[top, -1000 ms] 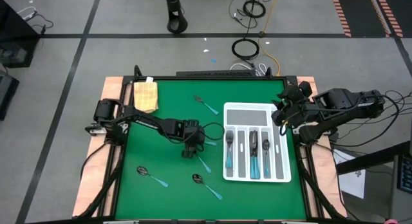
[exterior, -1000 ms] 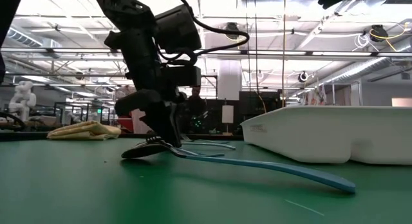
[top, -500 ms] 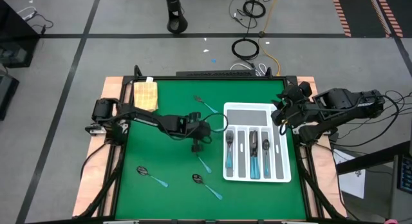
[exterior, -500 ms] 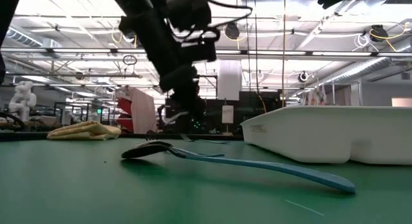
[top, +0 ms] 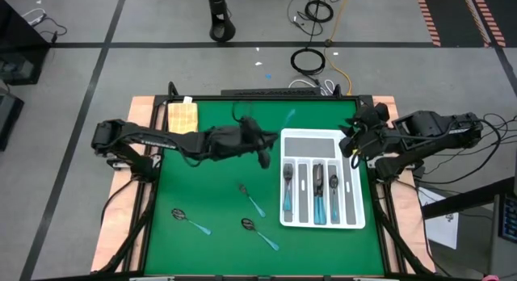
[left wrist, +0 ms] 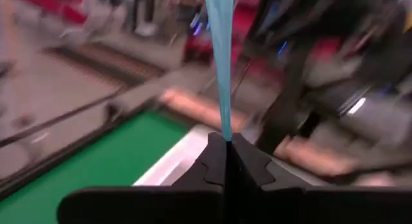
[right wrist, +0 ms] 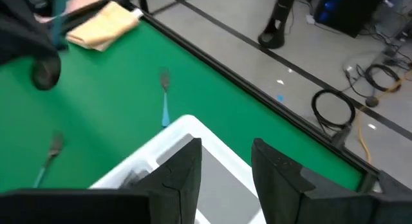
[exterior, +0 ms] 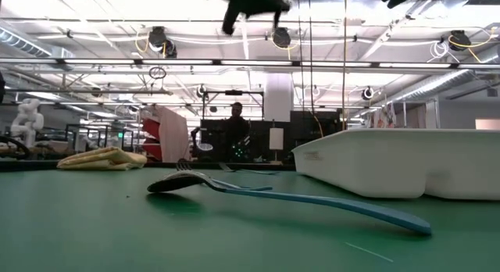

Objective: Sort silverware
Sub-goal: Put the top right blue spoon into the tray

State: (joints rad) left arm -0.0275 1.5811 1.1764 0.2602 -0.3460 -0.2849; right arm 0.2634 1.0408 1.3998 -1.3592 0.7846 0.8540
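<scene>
My left gripper [top: 269, 134] is raised high above the table's middle, just left of the white tray [top: 321, 139], and is shut on one piece of silverware. Its light blue handle [left wrist: 220, 50] sticks up from the fingertips. It also shows at the top of the low view [exterior: 250, 0]. A fork [top: 252, 199] and two spoons [top: 190, 220] [top: 258, 232] lie flat on the green mat. Another piece [right wrist: 164, 95] lies by the tray's far left corner. Several pieces lie in the tray's slots [top: 317, 188]. My right gripper [right wrist: 225, 166] is open above the tray's far right corner. My left gripper pinches the piece between its two shut fingers, on the handle [left wrist: 224, 129] where it leaves the fingertips. The free handle end points up, across the fingers. The head end is hidden behind the fingers. The piece is lifted clear of the table.
A folded yellow cloth [top: 182, 118] lies at the mat's far left corner. The tray's wide far compartment [top: 311, 142] holds nothing. The mat [top: 202, 184] is framed by a black border [top: 145, 107]. A person stands in the room beyond the table [exterior: 237, 131].
My left gripper has risen from the mat near the table's middle, swung toward the far edge and the tray, and turned, carrying a blue-handled piece up with it. The fork and spoons on the near part of the mat have stayed put.
</scene>
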